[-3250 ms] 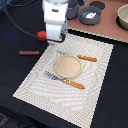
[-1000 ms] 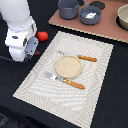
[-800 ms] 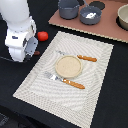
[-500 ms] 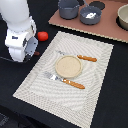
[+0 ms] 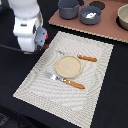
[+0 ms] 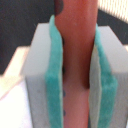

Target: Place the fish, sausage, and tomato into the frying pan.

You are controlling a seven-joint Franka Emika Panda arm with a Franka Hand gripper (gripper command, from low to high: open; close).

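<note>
In the wrist view my gripper [image 6: 77,75] is shut on the sausage [image 6: 75,55], a reddish-brown rod clamped between the two teal pads [image 6: 54,80]. In the exterior view my gripper [image 5: 35,48] is low at the mat's edge on the exterior view's left, and the white hand hides most of the sausage. The red tomato [image 5: 44,36] shows right beside the hand. The blue-grey frying pan [image 5: 98,19] stands on the far board, with the white fish [image 5: 90,15] lying in it.
A striped mat [image 5: 95,65] holds a tan plate [image 5: 67,66], an orange-handled fork [image 5: 67,81] and a knife [image 5: 82,57]. A taller grey pot [image 5: 68,9] stands beside the pan. A cream bowl [image 5: 123,17] is at the exterior view's far right.
The arm has moved from the mat's far edge to the exterior view's left, down beside the tomato. Over the last second it has moved up and sideways, and the gripper has closed.
</note>
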